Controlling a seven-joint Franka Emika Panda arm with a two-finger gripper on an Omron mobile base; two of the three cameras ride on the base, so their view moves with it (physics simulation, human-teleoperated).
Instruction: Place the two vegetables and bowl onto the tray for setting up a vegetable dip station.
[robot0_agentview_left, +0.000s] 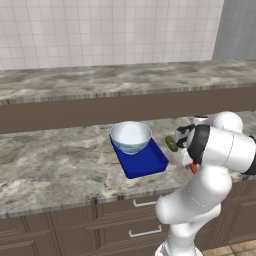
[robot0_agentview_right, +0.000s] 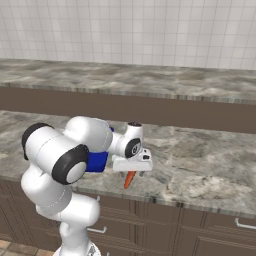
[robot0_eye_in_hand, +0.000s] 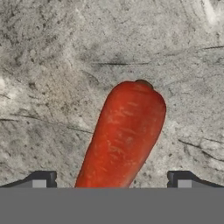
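One of the three items is already where it belongs: the white bowl (robot0_agentview_left: 130, 137) sits in the far end of the blue tray (robot0_agentview_left: 148, 163), which leaves the near half bare for the vegetables; I judge that spacing deliberate, since the bowl is nearly as wide as the tray. The cucumber (robot0_agentview_left: 171, 144) lies on the marble counter (robot0_agentview_left: 55, 160) just beside the tray's right rim, untouched. My gripper (robot0_agentview_right: 131, 172) hangs straight over the carrot (robot0_eye_in_hand: 122, 135), which rests flat on the counter near the front edge, well right of the tray; in the hand view the two fingertips (robot0_eye_in_hand: 41, 180) stand wide apart on either side of it, jaws fully spread and holding nothing; I read this as lining up across the carrot's narrow width, so closing will pinch its sides rather than its ends.
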